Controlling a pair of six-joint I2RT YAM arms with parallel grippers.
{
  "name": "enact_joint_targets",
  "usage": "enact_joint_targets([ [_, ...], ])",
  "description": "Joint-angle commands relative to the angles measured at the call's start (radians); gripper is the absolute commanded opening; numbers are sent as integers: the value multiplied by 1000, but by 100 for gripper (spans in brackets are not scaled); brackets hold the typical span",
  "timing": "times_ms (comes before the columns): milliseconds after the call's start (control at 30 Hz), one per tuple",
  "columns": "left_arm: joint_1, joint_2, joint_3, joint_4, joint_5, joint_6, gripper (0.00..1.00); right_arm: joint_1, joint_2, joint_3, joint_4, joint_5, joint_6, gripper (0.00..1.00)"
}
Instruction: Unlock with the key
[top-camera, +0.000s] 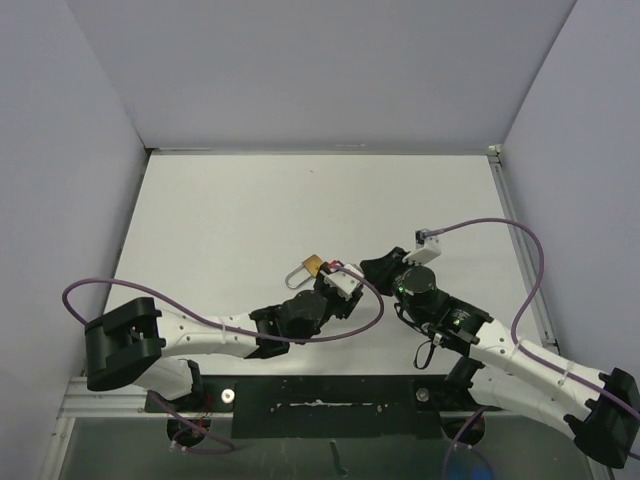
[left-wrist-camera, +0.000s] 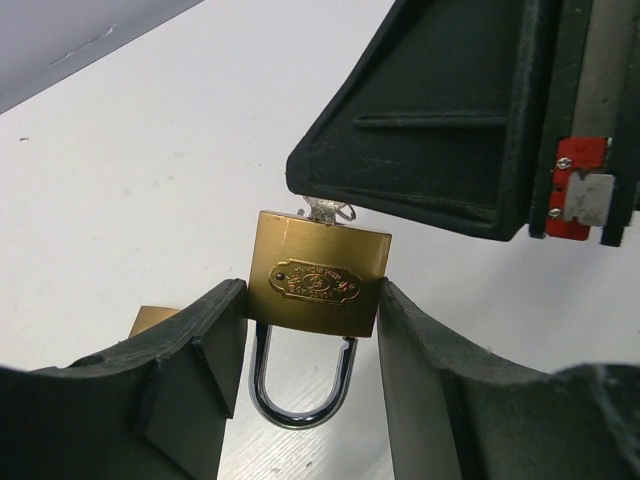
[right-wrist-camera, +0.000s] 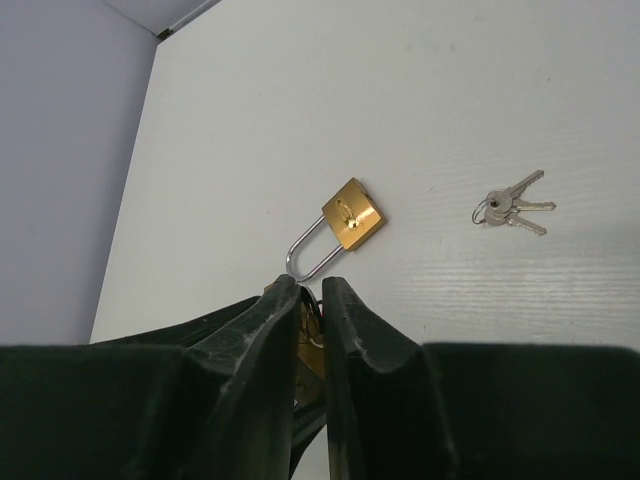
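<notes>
Now my left claw (left-wrist-camera: 312, 310) clamps one brass padlock (left-wrist-camera: 318, 280), and my right claw (right-wrist-camera: 312, 290), slightly open and opening, is around one key (left-wrist-camera: 322, 211) at its end opposite the shackle. Farther out, a second padlock (right-wrist-camera: 351, 214) and one key ring (right-wrist-camera: 510, 208) lie on the table (right-wrist-camera: 450, 100).

Brass padlock (left-wrist-camera: 318, 282), squarish, with an oval stamped plate on its face. Pinched at both sides, keyhole end turned away, steel shackle (left-wrist-camera: 300, 390) turned toward the near-left corner and seemingly seated in the body. Silver key (left-wrist-camera: 325, 212) pushed into the keyhole end, with only a short stub on show. Sits toward the near edge of the counter (top-camera: 250, 200), about midway between left and right edges.
</notes>
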Motion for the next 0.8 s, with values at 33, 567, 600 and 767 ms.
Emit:
enact_joint_targets([
  [33, -20, -21, 62, 143, 24, 12, 0, 3, -39, -8, 35, 83, 17, 17],
  [567, 37, -89, -3, 122, 166, -23, 0, 1, -162, -6, 13, 47, -132, 67],
  [600, 51, -100, -8, 117, 190, -30, 0, 1, -168, -8, 9, 42, -140, 66],
  [767, 107, -152, -10, 34, 287, -46, 0, -1, -203, -8, -66, 75, -140, 64],
])
